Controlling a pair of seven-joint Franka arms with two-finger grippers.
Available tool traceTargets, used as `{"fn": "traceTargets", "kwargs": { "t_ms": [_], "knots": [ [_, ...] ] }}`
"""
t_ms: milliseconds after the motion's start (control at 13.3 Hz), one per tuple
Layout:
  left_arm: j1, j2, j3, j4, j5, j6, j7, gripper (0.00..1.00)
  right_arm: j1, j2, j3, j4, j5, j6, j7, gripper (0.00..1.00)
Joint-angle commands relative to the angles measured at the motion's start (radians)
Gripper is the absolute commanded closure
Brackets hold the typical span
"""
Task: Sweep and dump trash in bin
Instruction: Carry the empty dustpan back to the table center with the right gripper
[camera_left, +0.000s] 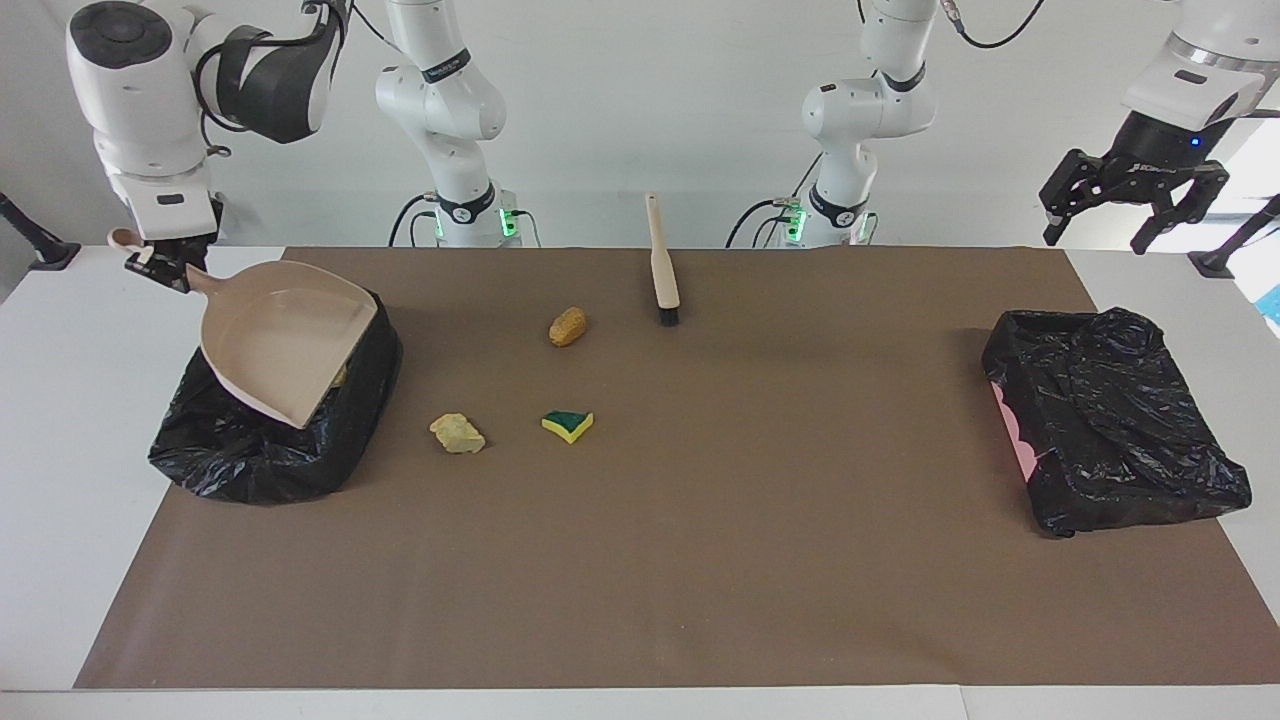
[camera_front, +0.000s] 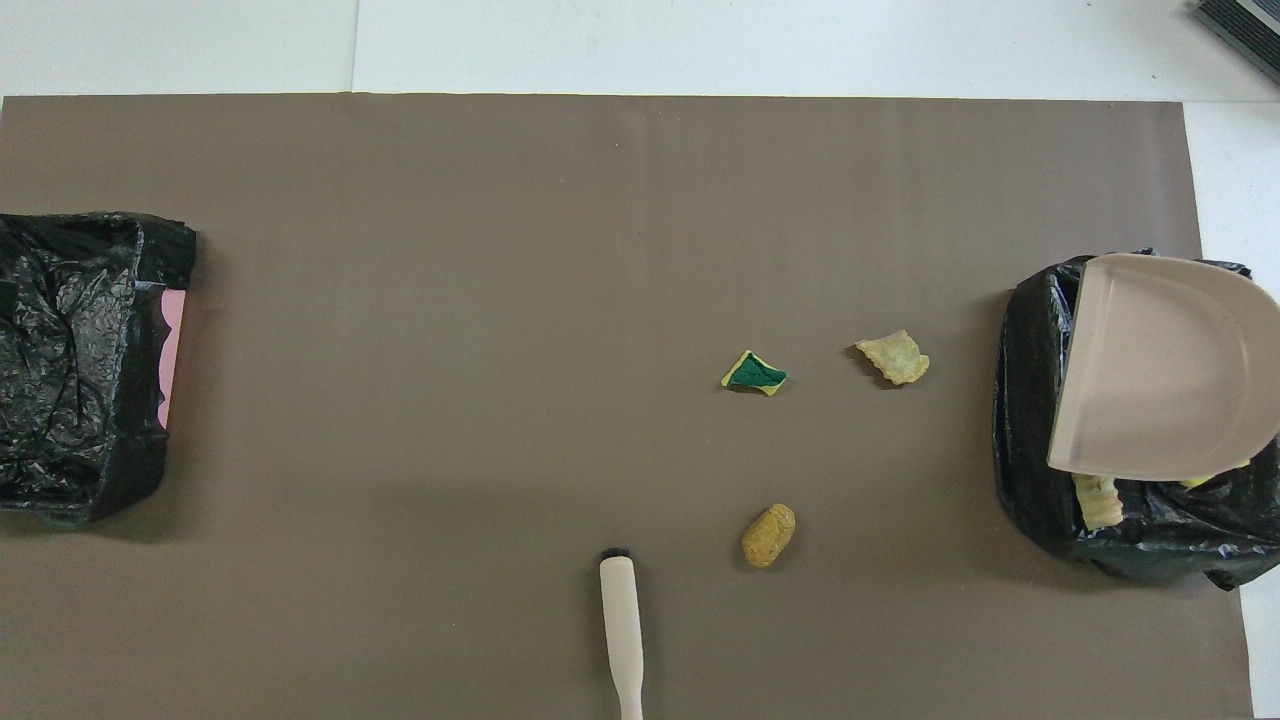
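The right pincer (camera_left: 160, 268) is pinched on the handle of a tan dustpan (camera_left: 285, 338), holding it over the black-lined bin (camera_left: 262, 455) at the right arm's end of the desk (camera_left: 60, 400). The pan's scoop is turned upward and covers most of the bin's opening. In the overhead view a pale tan chunk (camera_front: 1097, 498) and a sliver of yellow sponge (camera_front: 1212, 481) peek out from under the pan's rim inside the bin; whatever else lies there is hidden.

Three scraps of trash lie loose on the brown mat (camera_left: 700, 560): a brown bread-like lump (camera_left: 567, 326), a pale tan chunk (camera_left: 458, 433) and a green-and-yellow sponge piece (camera_left: 568, 424). The lump is nearest the robots; the other two lie farther out, beside each other, with the tan chunk closer to the bin.

A brush (camera_left: 662, 262) with a pale handle and dark bristles lies on the mat near the robots, between the two arm bases, close to the lump.

The left pincer (camera_left: 1135, 205) hangs with its fingers spread, holding nothing, above the left arm's end of the desk. A second black-lined bin (camera_left: 1110, 420) sits on that end of the mat.
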Motion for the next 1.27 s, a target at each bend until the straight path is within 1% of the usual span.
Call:
{"fn": "traceTargets", "kwargs": {
  "t_ms": [0, 150, 225, 450, 525, 675, 900, 975, 1125, 1200],
  "knots": [
    [0.000, -0.014, -0.007, -0.003, 0.010, -0.033, -0.001, 0.00, 0.029, -0.009, 0.038, -0.033, 0.089, -0.030, 0.225, 1.00],
    [0.000, -0.012, -0.015, 0.000, 0.019, -0.033, 0.001, 0.00, 0.096, -0.007, 0.039, -0.036, 0.099, -0.030, 0.390, 1.00],
    [-0.003, -0.017, -0.016, -0.006, 0.013, -0.039, 0.001, 0.00, 0.141, -0.004, 0.039, -0.036, 0.140, -0.032, 0.496, 1.00],
    [-0.007, -0.032, -0.016, -0.027, 0.013, -0.060, 0.002, 0.00, 0.230, 0.003, 0.039, -0.036, 0.275, -0.038, 0.778, 1.00],
    [-0.008, -0.050, -0.018, -0.050, 0.013, -0.065, 0.001, 0.00, 0.263, 0.006, 0.039, -0.036, 0.328, -0.038, 0.877, 1.00],
    [-0.016, -0.070, -0.018, -0.078, 0.013, -0.068, 0.002, 0.00, 0.366, 0.022, 0.039, -0.033, 0.355, -0.026, 1.081, 1.00],
    [-0.016, -0.070, -0.018, -0.078, 0.013, -0.071, 0.001, 0.00, 0.532, 0.106, 0.039, -0.001, 0.355, -0.005, 1.407, 1.00],
    [-0.016, -0.070, -0.018, -0.078, 0.013, -0.085, 0.001, 0.00, 0.587, 0.143, 0.039, 0.004, 0.355, 0.032, 1.545, 1.00],
    [-0.016, -0.070, -0.018, -0.078, 0.013, -0.091, 0.001, 0.00, 0.636, 0.201, 0.041, 0.011, 0.357, 0.132, 1.670, 1.00],
    [-0.016, -0.070, -0.018, -0.078, 0.013, -0.092, -0.001, 0.00, 0.661, 0.242, 0.039, 0.039, 0.358, 0.164, 1.701, 1.00]
  ]
}}
